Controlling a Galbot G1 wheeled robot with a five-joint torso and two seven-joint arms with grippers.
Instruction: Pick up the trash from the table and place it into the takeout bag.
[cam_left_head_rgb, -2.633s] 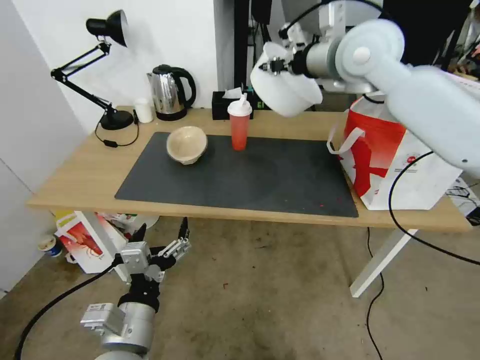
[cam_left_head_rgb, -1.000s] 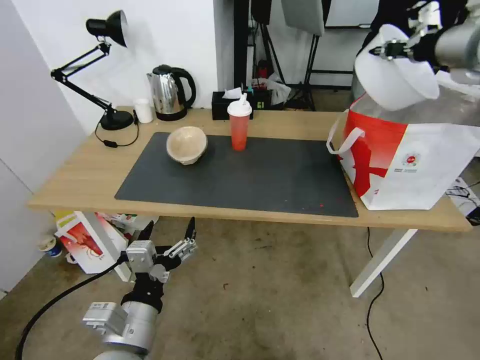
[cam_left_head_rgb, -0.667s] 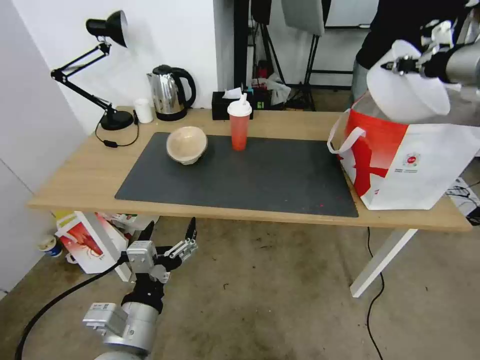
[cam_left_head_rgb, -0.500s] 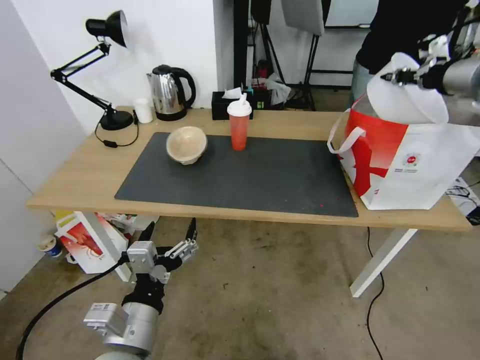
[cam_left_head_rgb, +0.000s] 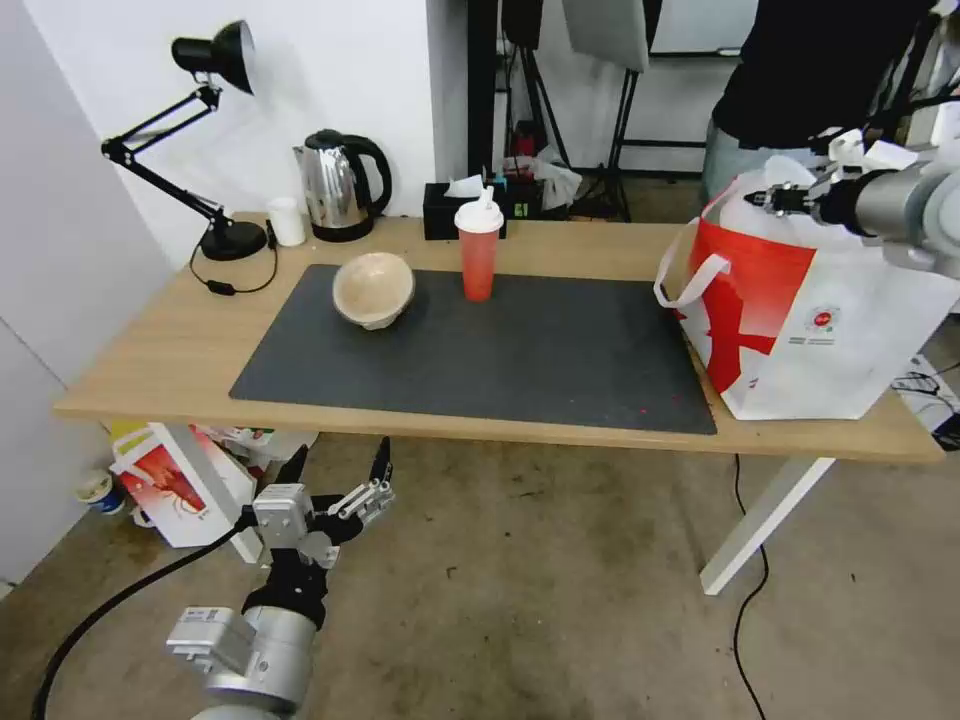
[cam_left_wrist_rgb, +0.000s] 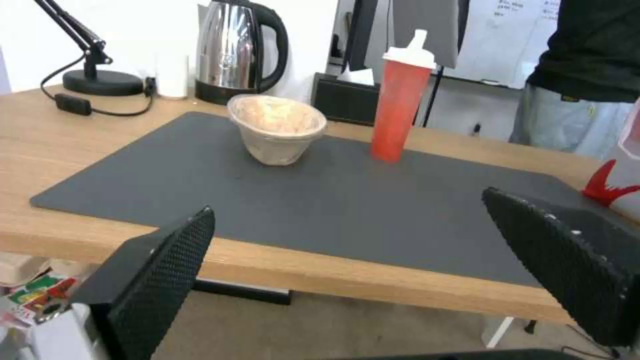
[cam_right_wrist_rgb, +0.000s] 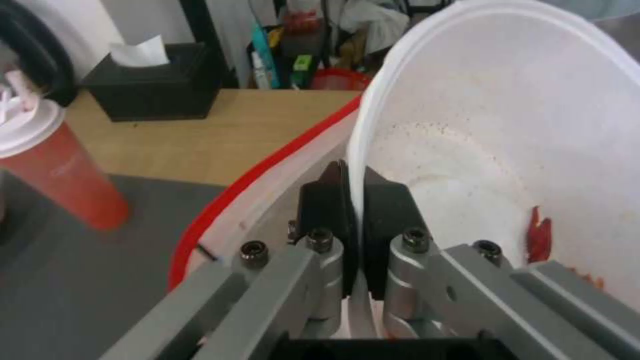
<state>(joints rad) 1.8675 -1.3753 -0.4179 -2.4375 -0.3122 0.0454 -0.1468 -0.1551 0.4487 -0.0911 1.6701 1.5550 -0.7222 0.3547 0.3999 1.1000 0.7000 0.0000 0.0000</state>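
My right gripper (cam_left_head_rgb: 772, 198) is shut on the rim of the wide white bowl (cam_left_head_rgb: 752, 208), which sits low in the mouth of the takeout bag (cam_left_head_rgb: 830, 330) at the table's right end. The right wrist view shows the fingers (cam_right_wrist_rgb: 327, 205) pinching the rim of the bowl (cam_right_wrist_rgb: 507, 150), with red scraps inside. A beige paper bowl (cam_left_head_rgb: 373, 288) and a red cup (cam_left_head_rgb: 479, 255) with a white lid stand on the dark mat (cam_left_head_rgb: 520, 360) of the table (cam_left_head_rgb: 150, 340). My left gripper (cam_left_head_rgb: 338, 478) hangs open below the table's front edge; its wrist view faces the beige bowl (cam_left_wrist_rgb: 277, 127) and red cup (cam_left_wrist_rgb: 400, 105).
A kettle (cam_left_head_rgb: 342, 185), desk lamp (cam_left_head_rgb: 215, 140), small white cup (cam_left_head_rgb: 287, 220) and black tissue box (cam_left_head_rgb: 450, 208) line the table's back edge. A red-and-white carton (cam_left_head_rgb: 170, 480) lies on the floor under the table's left side. A person stands behind the bag.
My right arm swung the white bowl rightward over the bag and lowered it into the bag's mouth. The left arm shifted only slightly and has since stayed still.
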